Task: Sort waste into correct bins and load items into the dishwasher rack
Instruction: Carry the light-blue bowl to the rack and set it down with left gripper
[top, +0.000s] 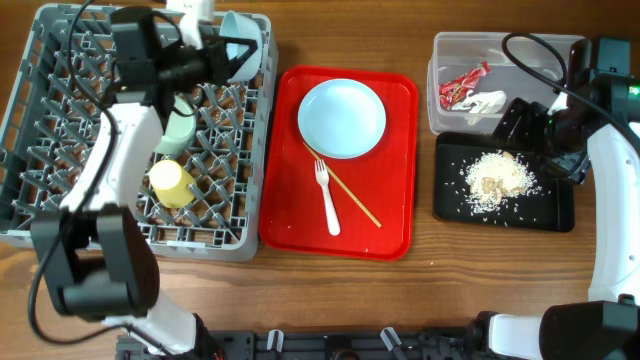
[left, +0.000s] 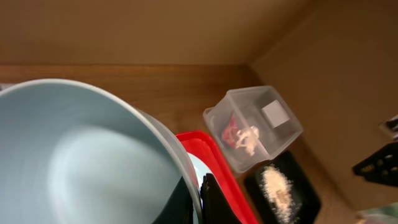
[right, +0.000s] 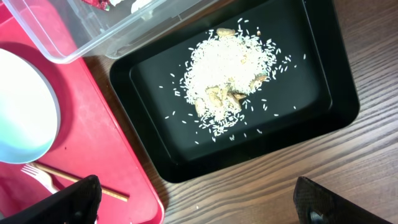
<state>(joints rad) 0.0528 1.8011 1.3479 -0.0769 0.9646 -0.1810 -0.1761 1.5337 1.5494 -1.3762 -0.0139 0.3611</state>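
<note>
The left arm (top: 118, 150) and right arm (top: 612, 190) are built of white links and black joint housings; a black cable (top: 520, 37) is attached to the right one.

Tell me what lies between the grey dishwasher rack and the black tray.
The red serving tray, holding a plate, white fork and wooden chopsticks; the overhead view shows it.

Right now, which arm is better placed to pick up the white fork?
Probably right. The right hand is open above the black tray, beside the red tray holding the fork; the left hand is shut on the light blue bowl.
</note>
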